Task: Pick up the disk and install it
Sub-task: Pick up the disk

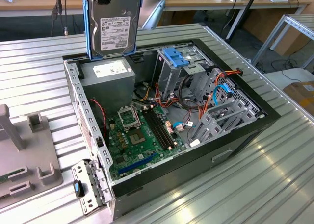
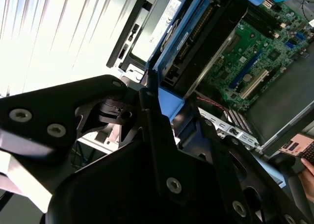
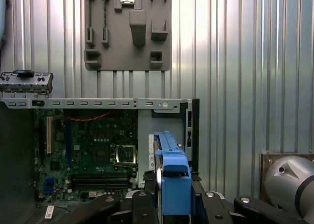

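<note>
Disk [image 1: 114,23] up in the air, folks, and we see it hanging upright over the open computer case [image 1: 255,131]. Its label side faces the exterior camera, and blue carrier rails run down both long edges. The gripper [image 3: 175,197] has it firmly. In the first wrist view we look down the thin blue edge of the carrier, and the black fingers [image 3: 142,202] are closed in on it from both sides with no gap showing. In the second wrist view the blue frame runs away from the gripper body toward the case.

So where is the disk? It sits above the far corner of the case on the exterior view's left, with its lower end over the grey power supply [image 1: 109,74] in that corner. We cannot tell whether it touches the case rim.

Inside the case, the green motherboard [image 1: 142,136] lies flat on the floor. The metal drive cage [image 1: 169,79] stands at the far side with a light-blue bracket [image 1: 175,56] on top. Orange and blue cables [image 1: 216,94] loop through the end of the case toward the exterior view's right.

At the near corner of the case, a slotted metal retainer [image 1: 88,187] with a blue knob sticks outward. Outside the case, on the exterior view's left, a grey fixture plate [image 1: 24,155] rests on the ribbed metal table [image 1: 274,185].
</note>
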You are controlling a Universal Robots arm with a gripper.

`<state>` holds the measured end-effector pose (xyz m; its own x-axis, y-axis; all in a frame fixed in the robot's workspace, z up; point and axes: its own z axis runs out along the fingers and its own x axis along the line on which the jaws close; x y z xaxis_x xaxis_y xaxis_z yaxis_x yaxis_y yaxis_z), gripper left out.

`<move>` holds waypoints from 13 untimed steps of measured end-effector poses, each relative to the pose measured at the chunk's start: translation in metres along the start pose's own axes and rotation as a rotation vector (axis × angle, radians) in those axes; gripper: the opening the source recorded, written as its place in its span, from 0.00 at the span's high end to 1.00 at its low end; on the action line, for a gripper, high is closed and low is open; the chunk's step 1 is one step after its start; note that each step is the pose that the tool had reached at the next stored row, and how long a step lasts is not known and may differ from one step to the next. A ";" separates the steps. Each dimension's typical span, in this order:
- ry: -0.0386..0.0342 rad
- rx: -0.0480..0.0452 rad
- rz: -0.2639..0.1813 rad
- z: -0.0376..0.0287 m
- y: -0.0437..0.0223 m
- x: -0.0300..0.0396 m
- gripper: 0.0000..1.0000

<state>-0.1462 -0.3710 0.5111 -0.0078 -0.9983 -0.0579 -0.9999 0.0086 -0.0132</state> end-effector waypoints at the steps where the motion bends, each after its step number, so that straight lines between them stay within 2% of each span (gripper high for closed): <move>1: 0.0000 0.0000 0.000 0.0000 0.0000 0.0000 0.64; 7: -0.0001 0.0000 0.000 0.0000 -0.0009 0.0007 0.64; 12: -0.0001 0.0000 0.000 -0.0010 -0.0063 0.0197 0.64; 13: 0.0001 -0.0001 0.000 -0.0014 -0.0070 0.0257 0.64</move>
<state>-0.1394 -0.3968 0.5112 -0.0077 -0.9983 -0.0578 -0.9999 0.0085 -0.0131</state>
